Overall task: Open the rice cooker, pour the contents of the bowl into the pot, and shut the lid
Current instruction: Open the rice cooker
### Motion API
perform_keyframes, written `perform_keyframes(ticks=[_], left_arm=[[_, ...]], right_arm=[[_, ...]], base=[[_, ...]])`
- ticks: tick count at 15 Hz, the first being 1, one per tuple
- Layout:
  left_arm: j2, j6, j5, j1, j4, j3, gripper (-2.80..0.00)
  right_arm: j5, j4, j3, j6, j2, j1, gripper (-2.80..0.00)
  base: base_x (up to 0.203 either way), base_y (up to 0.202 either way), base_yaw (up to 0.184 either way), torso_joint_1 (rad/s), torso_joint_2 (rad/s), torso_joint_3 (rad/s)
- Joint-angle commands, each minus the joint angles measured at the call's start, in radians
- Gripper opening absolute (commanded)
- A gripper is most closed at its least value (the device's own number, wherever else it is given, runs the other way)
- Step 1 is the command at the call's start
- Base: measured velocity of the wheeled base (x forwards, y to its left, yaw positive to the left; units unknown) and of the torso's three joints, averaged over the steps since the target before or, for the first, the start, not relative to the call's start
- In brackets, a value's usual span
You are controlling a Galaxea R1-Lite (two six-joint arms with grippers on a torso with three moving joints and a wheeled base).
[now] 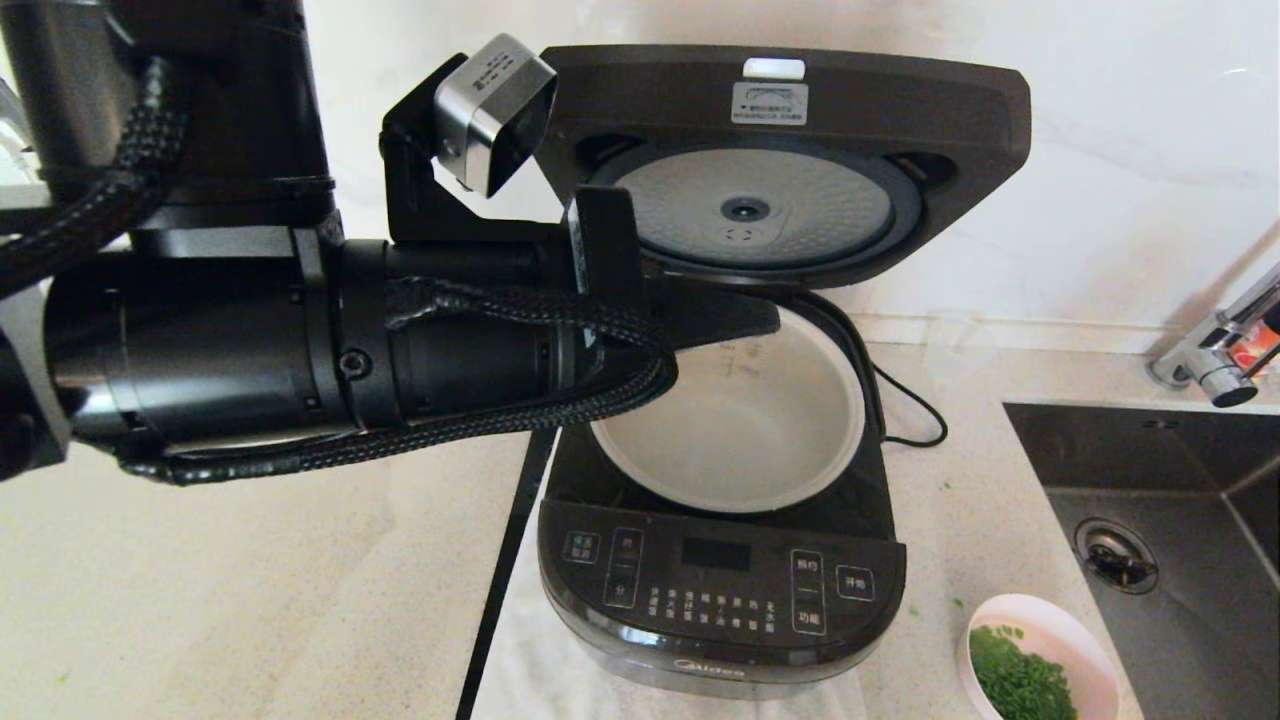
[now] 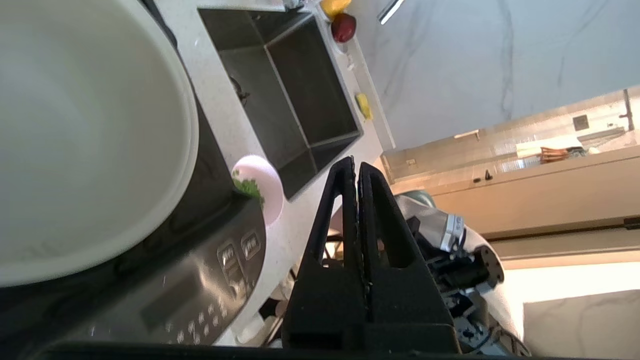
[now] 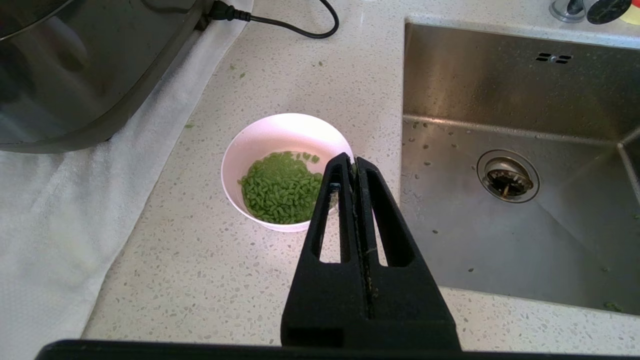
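Lid (image 1: 790, 140) up, pot (image 1: 735, 420) empty. Bowl (image 3: 285, 170) of greens on counter (image 3: 200, 260) beside sink (image 3: 500, 150). Left gripper (image 2: 356, 167) by the pot, jaws clenched; right gripper (image 3: 354, 162) likewise, above bowl. Bowl looks light, slick: pinch the rim

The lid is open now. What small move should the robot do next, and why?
Probably open the right end effector and lower it to the bowl. The lid stands up, the pot is empty, and the green bits still lie in the bowl on the counter, just below that shut end effector.
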Motion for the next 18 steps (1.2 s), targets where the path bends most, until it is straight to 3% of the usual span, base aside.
perform_keyframes(ticks=[1, 6, 18], left_arm=[[0.035, -0.004, 0.000, 0.000, -0.001, -0.032, -2.80], [0.101, -0.003, 0.050, 0.002, -0.034, -0.110, -2.80], [0.201, 0.007, 0.056, 0.036, -0.052, -0.243, -2.80]], right_arm=[[0.000, 0.000, 0.000, 0.000, 0.000, 0.000, -2.80], [0.000, 0.000, 0.000, 0.000, 0.000, 0.000, -2.80], [0.000, 0.000, 0.000, 0.000, 0.000, 0.000, -2.80]], base=[[0.000, 0.000, 0.000, 0.000, 0.00, 0.000], [0.000, 0.000, 0.000, 0.000, 0.00, 0.000], [0.000, 0.000, 0.000, 0.000, 0.00, 0.000]])
